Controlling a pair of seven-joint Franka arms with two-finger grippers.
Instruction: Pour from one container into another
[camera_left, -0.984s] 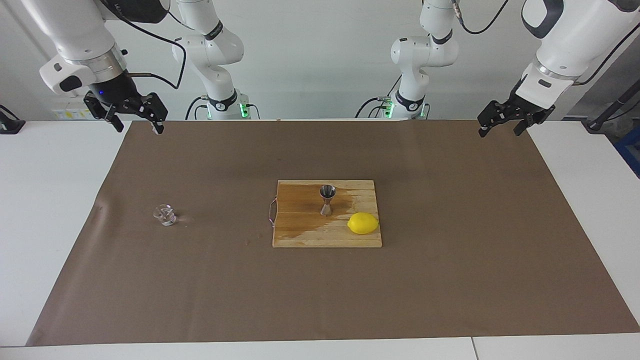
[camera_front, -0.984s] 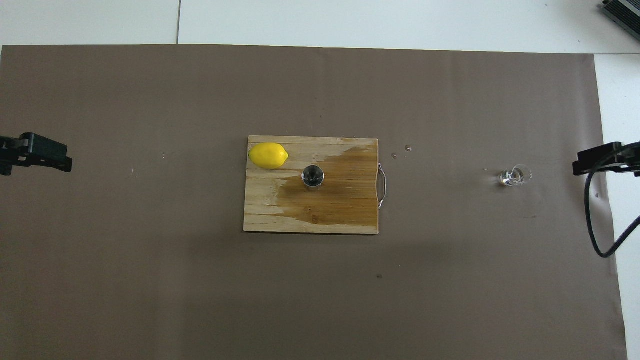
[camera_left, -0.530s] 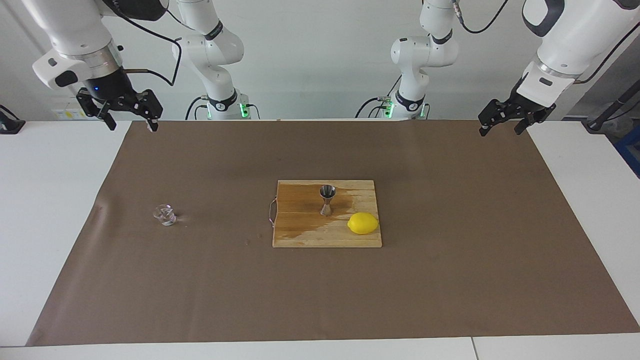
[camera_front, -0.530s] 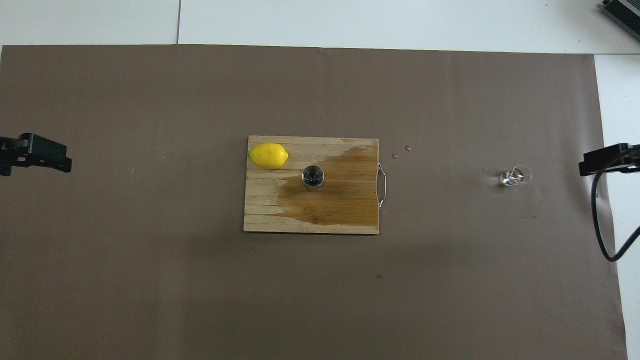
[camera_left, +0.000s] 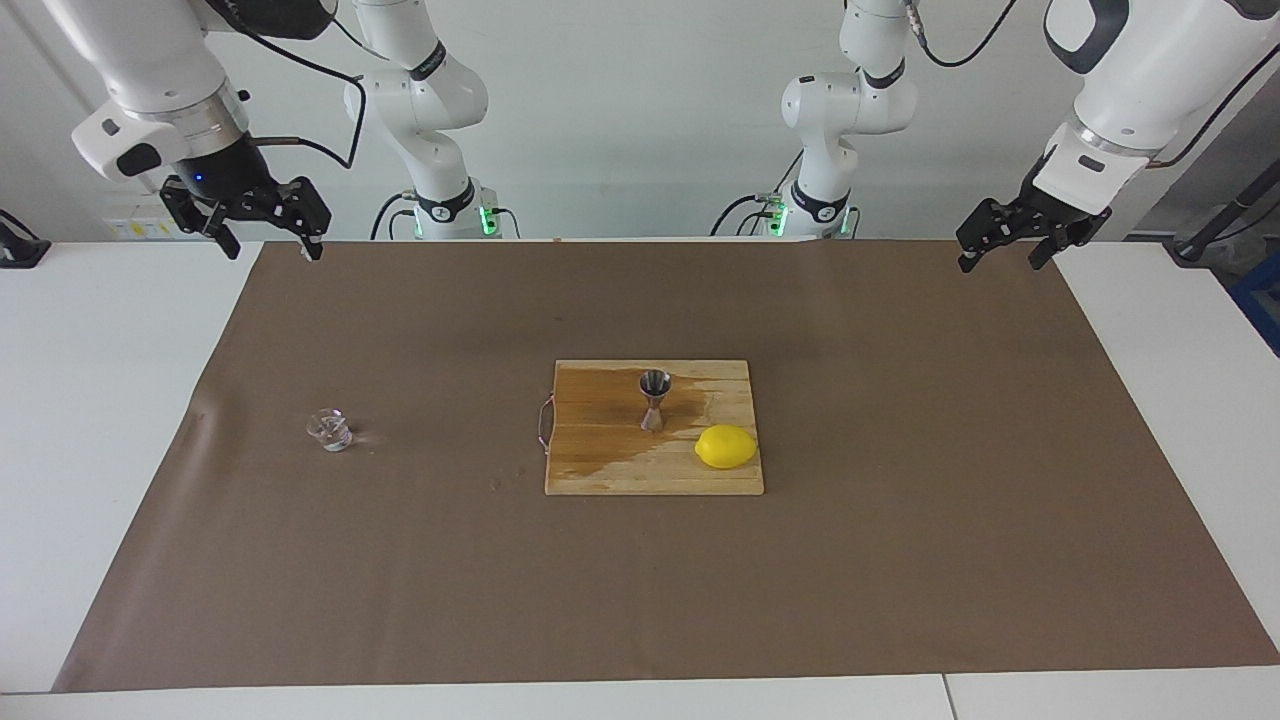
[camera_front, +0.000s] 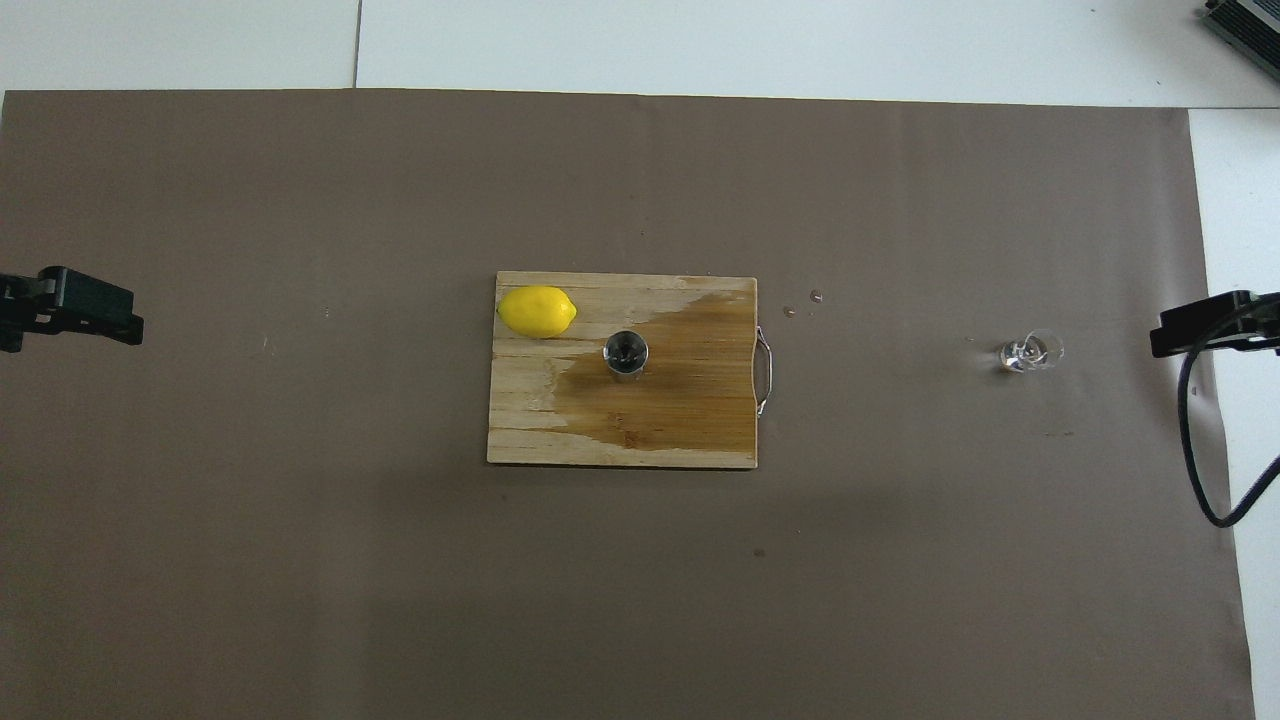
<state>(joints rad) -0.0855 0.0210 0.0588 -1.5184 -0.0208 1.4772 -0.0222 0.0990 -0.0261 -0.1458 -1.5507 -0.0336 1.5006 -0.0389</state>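
One glass cup, one steel jigger, one lemon, one wooden board, two end effectors.

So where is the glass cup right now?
The glass cup stands alone on the brown paper, toward the right arm's end of the table, well clear of the cutting board that carries the jigger and lemon.

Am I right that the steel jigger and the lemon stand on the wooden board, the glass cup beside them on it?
Not quite. The glass cup stands off the wooden board, on the brown paper toward the right arm's end, as the facing view shows. The steel jigger and lemon are on the board.
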